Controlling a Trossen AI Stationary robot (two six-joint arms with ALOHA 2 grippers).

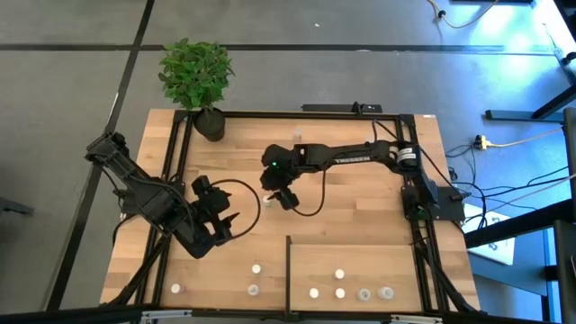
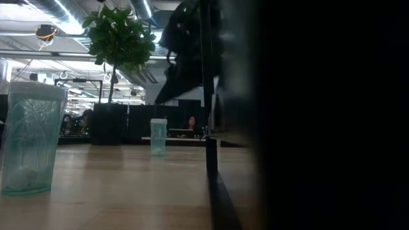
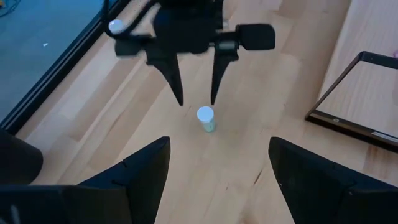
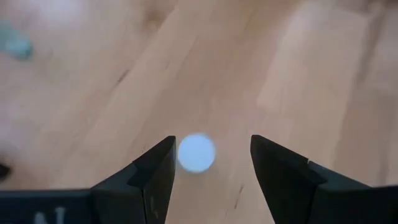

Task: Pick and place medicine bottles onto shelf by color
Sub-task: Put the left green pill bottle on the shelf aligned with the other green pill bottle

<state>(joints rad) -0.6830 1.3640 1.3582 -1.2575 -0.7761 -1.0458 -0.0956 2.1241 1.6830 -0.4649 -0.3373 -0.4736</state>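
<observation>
While my right hand [image 4: 211,158] hangs released over a white-capped bottle [image 4: 196,152], nothing is gripped. My left hand [image 3: 217,171] waits released above the desk [image 1: 360,207].

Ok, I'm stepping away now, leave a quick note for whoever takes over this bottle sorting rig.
Right tool: open, hanging over a white-capped bottle mid-table, not gripping yet.
Left tool: open, empty, waiting at left, pointed at that bottle.
Shelf, front right: five bottles on it.
Left to do: this bottle, plus three loose bottles on the table front left and one at the back.
</observation>
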